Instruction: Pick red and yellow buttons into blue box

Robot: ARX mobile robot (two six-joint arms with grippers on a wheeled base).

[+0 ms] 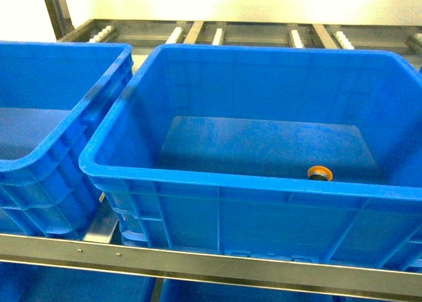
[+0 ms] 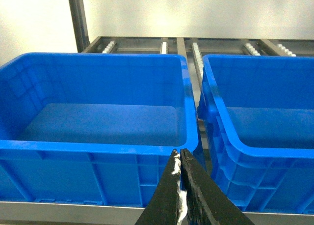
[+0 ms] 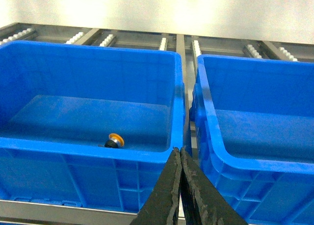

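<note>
Roller rack (image 1: pixel 217 35); yellow button (image 3: pixel 115 140) hidden from left wrist.

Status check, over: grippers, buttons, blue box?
Left gripper shut, empty. Right gripper shut, empty. Yellow button lying inside blue box, near its front wall; red button not in view. Nothing blocking the box opening.

blue box (image 1: pixel 217 183): solid deep blue | button (image 1: pixel 320 173): yellow-orange cap, dark base | rack rail (image 1: pixel 198 266), lower frame: grey metal
</note>
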